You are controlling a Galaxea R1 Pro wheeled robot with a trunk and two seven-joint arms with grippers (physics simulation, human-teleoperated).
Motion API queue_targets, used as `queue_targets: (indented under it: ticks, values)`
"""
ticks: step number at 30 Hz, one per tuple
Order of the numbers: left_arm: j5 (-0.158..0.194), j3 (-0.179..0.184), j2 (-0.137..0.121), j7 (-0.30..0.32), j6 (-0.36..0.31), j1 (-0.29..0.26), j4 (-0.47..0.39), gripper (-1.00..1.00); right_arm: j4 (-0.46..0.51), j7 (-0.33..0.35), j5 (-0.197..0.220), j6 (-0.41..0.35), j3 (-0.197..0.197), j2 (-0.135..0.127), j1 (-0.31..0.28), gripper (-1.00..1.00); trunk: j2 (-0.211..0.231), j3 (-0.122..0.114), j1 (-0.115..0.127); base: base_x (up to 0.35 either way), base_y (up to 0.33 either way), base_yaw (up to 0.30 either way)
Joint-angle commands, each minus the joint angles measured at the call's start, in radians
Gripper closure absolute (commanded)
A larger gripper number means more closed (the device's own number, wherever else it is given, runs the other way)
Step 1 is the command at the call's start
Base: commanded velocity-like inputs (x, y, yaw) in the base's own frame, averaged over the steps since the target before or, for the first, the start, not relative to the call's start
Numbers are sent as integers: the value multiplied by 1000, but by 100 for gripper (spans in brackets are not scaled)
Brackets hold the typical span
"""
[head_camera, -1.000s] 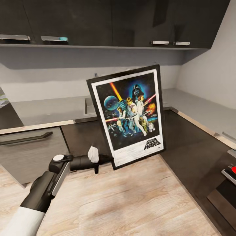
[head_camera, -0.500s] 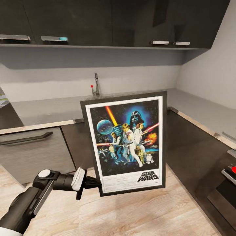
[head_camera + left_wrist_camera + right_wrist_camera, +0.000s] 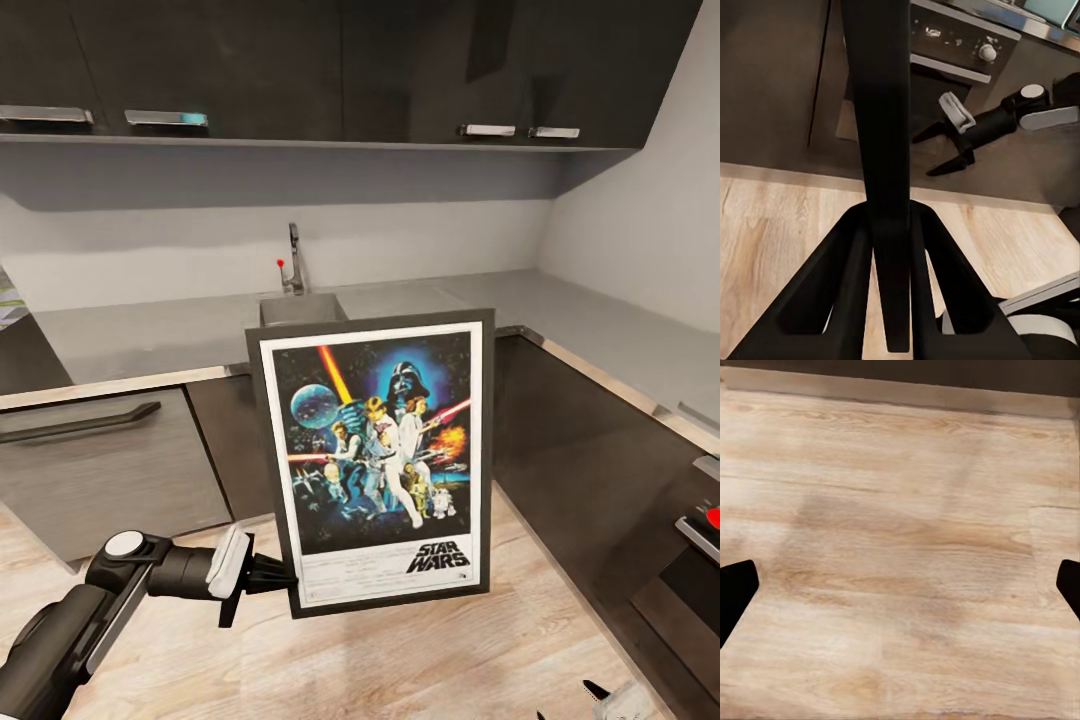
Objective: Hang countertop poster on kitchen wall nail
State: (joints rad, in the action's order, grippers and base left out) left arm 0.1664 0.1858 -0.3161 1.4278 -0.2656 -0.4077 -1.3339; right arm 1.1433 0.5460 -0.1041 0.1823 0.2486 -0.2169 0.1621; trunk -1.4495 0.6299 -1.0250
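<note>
The poster (image 3: 380,460) hangs upright in front of the lower cabinets, its Star Wars print facing me. My left gripper (image 3: 283,583) is shut on the frame's lower left edge. Seen from the left wrist, the poster (image 3: 886,112) is a dark edge-on bar clamped in my left gripper (image 3: 891,217). The grey kitchen countertop (image 3: 150,335) runs behind it and along the right. My right gripper (image 3: 610,695) peeks in low at the right; the left wrist view shows the right gripper (image 3: 924,156) open and empty. Its fingertips (image 3: 735,589) stand wide apart over the wooden floor. The wall nails are out of view.
A sink (image 3: 300,305) with a tap (image 3: 294,258) sits in the worktop behind the poster. Dark upper cabinets (image 3: 300,70) hang above. An oven front (image 3: 700,540) with a red knob is at the right edge. Wooden floor (image 3: 420,660) lies below.
My left arm has come down and nearer to me, bringing the poster lower and straighter; the sink now shows behind it. The right gripper's tips have appeared at the bottom right.
</note>
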Motion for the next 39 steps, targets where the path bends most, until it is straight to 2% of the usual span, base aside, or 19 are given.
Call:
queue_targets:
  ticks: [1, 5, 6, 8, 9, 13, 15, 16, 18, 22, 24, 27, 32, 36, 39]
  values:
    - [4, 2, -1, 0, -7, -1, 0, 100, 40, 72, -11, -37, 39, -1, -1, -100, 0, 1, 0, 0, 0, 0]
    - [4, 3, -1, 1, -7, 0, 1, 100, 141, 198, -12, -116, 87, -5, -2, -100, 0, 1, 0, 0, 0, 0]
    - [4, 3, -1, 1, -7, 0, 1, 100, 190, 249, -12, -151, 111, -9, -5, -100, 0, 1, 0, 0, 0, 0]
    - [4, 3, -1, 1, -7, 0, 0, 100, 218, 300, -11, -201, 126, -15, -15, -100, 0, 1, 0, 0, 0, 0]
    - [5, 3, -1, 1, -7, 0, -1, 100, 229, 351, -10, -259, 132, -27, -37, -100, 0, 1, 0, 0, 0, 0]
    - [5, 3, -1, 1, -7, 0, -3, 100, 238, 469, -8, -367, 139, -62, -100, -100, 0, 1, 0, 0, 0, 0]
    - [5, 3, -1, 1, -7, 0, -3, 100, 243, 579, -6, -436, 142, -85, -172, -100, 0, 1, 0, 0, 0, 0]
    - [5, 3, -1, 0, -7, 0, -3, 100, 243, 602, -6, -449, 142, -89, -188, -100, 0, 1, 0, 0, 0, 0]
    - [5, 3, -1, 0, -7, 1, -3, 100, 244, 723, -5, -532, 143, -121, -268, -100, 0, 1, 0, 0, 0, 0]
    - [4, 5, -1, 1, -7, 1, -5, 100, 241, 858, -7, -646, 143, -157, -358, -100, 0, 1, 0, 0, 0, 0]
    - [3, 9, -1, 2, -7, 1, -5, 100, 234, 903, -10, -679, 143, -168, -400, -100, 0, 1, 0, 0, 0, 0]
    - [2, 22, -3, 19, -7, 1, -4, 100, 230, 926, -12, -693, 142, -174, -420, -100, 0, 1, 0, 0, 0, 0]
    - [-12, 28, -10, 60, -7, 1, -3, 100, 226, 968, -12, -699, 141, -181, -428, -100, 0, 1, 0, 0, 0, 0]
    - [-45, 31, -13, 75, 4, 1, -4, 100, 220, 1010, -10, -701, 136, -214, -430, -100, 0, 1, 0, 0, 0, 0]
    - [-50, 31, -13, 77, 11, 1, -3, 100, 211, 1015, -11, -701, 133, -220, -430, -100, 0, 1, 0, 0, 0, 0]
